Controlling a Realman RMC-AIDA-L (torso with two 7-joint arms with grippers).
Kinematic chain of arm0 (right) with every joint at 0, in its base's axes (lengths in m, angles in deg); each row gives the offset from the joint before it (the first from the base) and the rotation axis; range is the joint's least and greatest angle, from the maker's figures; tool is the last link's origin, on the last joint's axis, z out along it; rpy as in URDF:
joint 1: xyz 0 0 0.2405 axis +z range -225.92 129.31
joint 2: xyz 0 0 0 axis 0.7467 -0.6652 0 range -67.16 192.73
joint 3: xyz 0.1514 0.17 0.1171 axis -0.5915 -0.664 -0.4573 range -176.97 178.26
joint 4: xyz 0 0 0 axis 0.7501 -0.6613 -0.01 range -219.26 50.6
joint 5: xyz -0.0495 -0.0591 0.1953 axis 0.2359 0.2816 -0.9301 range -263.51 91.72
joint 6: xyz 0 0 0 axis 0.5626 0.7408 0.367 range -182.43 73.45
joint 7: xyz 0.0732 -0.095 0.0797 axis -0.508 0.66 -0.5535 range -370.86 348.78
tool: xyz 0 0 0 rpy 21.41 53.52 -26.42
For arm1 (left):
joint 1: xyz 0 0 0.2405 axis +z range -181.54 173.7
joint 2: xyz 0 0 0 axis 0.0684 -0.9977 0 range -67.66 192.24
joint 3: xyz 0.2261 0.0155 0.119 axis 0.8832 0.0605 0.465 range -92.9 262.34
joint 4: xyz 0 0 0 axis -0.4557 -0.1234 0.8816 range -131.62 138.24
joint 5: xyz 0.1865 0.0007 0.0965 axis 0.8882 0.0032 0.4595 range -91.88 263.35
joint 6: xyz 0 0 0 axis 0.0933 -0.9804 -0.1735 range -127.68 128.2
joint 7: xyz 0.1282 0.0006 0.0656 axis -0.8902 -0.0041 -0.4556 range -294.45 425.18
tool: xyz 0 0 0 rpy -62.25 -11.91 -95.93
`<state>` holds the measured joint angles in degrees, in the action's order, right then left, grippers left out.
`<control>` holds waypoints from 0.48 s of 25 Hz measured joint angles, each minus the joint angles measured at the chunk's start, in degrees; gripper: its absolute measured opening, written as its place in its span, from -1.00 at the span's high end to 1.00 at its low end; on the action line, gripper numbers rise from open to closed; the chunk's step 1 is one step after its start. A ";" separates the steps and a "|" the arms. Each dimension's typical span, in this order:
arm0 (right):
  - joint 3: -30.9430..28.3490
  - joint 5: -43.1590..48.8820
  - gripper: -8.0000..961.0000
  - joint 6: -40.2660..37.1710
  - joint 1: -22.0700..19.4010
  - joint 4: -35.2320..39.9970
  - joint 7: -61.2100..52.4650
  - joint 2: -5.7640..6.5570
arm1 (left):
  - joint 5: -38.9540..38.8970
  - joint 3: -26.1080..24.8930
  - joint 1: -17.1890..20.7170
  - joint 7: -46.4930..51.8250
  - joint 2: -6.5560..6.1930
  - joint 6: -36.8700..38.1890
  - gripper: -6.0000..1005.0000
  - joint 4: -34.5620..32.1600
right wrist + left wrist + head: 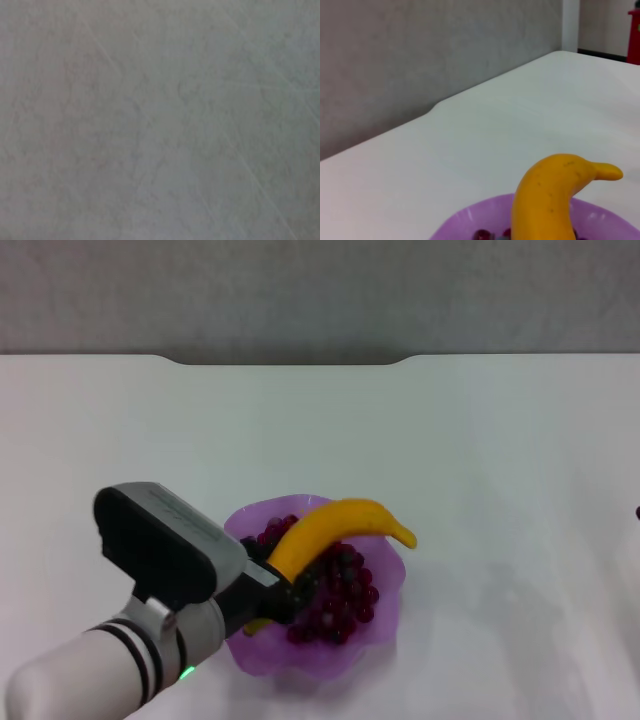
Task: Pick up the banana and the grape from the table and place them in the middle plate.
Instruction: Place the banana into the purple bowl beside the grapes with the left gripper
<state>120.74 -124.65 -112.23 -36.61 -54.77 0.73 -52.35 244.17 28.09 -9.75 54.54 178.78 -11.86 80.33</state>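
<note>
The purple scalloped plate (300, 660) sits on the white table (480, 440) near its front. The bunch of dark red grapes (345, 602) lies inside it. The yellow banana (340, 525) lies slanted over the grapes, its tip sticking out past the plate's right rim. My left gripper (283, 585) is over the plate's left side, its dark fingers closed around the banana's lower part. In the left wrist view the banana (545, 200) rises above the plate's rim (465, 220), with a few grapes (482, 234) just showing. The right gripper is out of view.
The table's notched far edge (285, 360) meets a grey wall. The right wrist view shows only a plain grey surface. A small dark speck (637, 510) shows at the right edge of the head view.
</note>
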 joint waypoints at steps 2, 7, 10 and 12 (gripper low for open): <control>0.02 0.00 0.98 0.06 0.00 0.02 0.00 0.02 | -0.83 0.51 -1.19 -0.14 0.01 0.07 -0.07 -0.94; 0.08 0.00 0.98 0.51 0.29 0.06 0.00 0.08 | -0.80 0.86 -2.23 -0.38 0.05 0.20 -0.07 -1.32; 0.15 0.00 0.98 0.55 0.55 0.02 -0.33 0.08 | -0.56 0.66 -2.37 -0.52 0.05 0.83 -0.07 -1.43; 0.17 0.02 0.98 0.56 0.55 -0.10 -0.69 0.08 | -0.55 0.59 -2.39 -0.58 0.05 0.97 -0.07 -1.44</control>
<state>120.91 -124.64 -111.67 -36.06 -54.87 0.04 -52.26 243.62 28.68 -12.14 53.96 178.83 -10.89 78.90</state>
